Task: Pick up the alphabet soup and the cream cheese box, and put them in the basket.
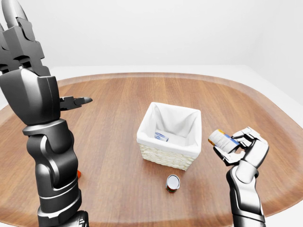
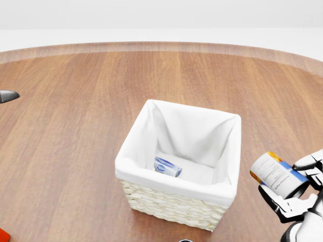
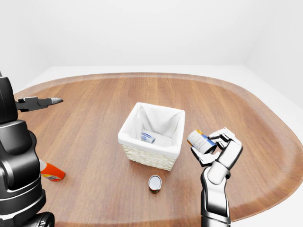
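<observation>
A wicker basket (image 2: 174, 185) with a white cloth lining stands mid-table. Inside it, on the bottom, lies a small blue-and-white cream cheese box (image 2: 167, 166). My right hand (image 2: 297, 190) is at the lower right of the head view, shut on a can (image 2: 276, 175) with a white label and orange and blue bands, which looks like the alphabet soup. The can is held tilted in the air, right of the basket's rim and apart from it. My left hand (image 1: 75, 101) is raised far left, fingers spread and holding nothing.
A second small can (image 1: 173, 182) stands upright on the wooden table (image 1: 109, 118) below the basket in the left-eye view. An orange bottle (image 3: 52, 172) lies at the lower left. The table's rounded edge (image 3: 279, 156) runs close to my right arm.
</observation>
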